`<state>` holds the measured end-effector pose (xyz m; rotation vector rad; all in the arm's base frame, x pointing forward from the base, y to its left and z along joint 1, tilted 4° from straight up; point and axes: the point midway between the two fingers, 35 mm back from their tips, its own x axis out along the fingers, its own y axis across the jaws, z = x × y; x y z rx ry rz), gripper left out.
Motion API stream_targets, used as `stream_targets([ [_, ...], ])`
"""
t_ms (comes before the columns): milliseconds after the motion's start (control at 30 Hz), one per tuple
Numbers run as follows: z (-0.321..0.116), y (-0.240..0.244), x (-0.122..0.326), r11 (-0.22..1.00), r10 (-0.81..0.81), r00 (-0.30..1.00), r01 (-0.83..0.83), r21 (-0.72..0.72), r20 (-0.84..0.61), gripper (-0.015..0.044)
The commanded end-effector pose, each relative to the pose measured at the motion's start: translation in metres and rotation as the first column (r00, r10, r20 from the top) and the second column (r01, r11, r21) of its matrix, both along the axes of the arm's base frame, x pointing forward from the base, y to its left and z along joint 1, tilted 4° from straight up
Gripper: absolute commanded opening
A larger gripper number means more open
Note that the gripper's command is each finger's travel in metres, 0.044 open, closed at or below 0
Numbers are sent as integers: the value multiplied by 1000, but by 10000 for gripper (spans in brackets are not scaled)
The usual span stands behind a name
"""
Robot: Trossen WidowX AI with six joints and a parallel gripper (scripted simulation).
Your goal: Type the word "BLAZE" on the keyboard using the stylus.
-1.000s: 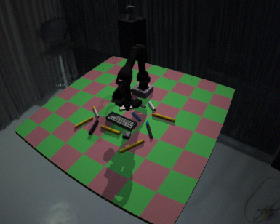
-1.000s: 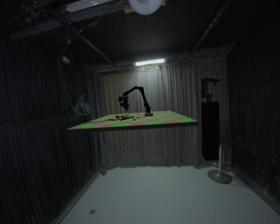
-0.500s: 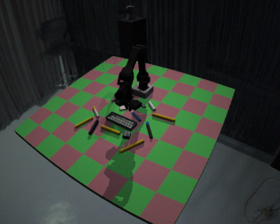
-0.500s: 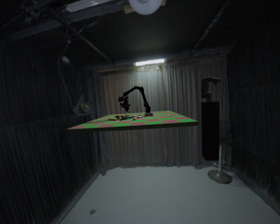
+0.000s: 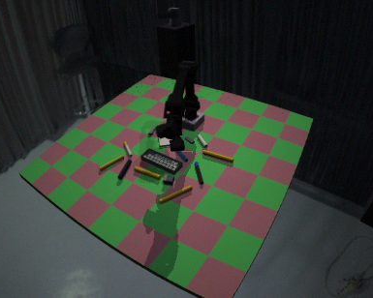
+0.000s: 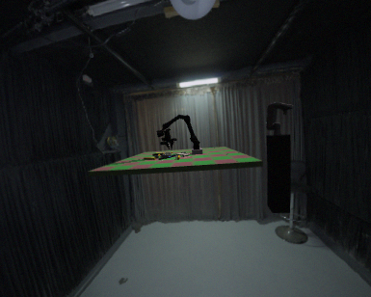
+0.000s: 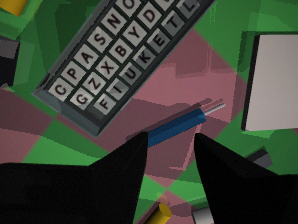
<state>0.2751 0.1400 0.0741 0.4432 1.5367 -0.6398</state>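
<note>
The stylus [image 5: 182, 156] [image 7: 177, 128], a blue rod with a thin metal tip, lies on the desk between the keyboard and a white block. My gripper [image 5: 177, 146] [image 6: 169, 147] [image 7: 170, 138] is open and empty above it; in the wrist view the fingertips are apart on either side of the blue body, and the left fingertip covers its rear end. The dark keyboard [image 5: 162, 161] [image 7: 76, 121] with pale letter keys lies flat, diagonal at the upper left of the wrist view. The B, L, A, Z and E keys show there; its far end is out of that view.
The white block [image 7: 275, 82] [image 5: 165, 141] lies right of the stylus in the wrist view. Several yellow rods surround the keyboard, one [image 5: 218, 156] to its right. A blue-ended black marker [image 5: 199, 173], a black rod [image 5: 125, 169], a grey block [image 5: 169, 179] and a white cylinder [image 5: 202, 140] are nearby.
</note>
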Motion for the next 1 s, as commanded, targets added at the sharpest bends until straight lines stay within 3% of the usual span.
stream_targets([
  [0,-18,2,-25,738,-612,772,635,-229,172,150],
  [367,-22,3,-35,399,-807,448,894,-204,384,150],
  [967,-22,3,-34,392,-809,441,897,-202,388,150],
])
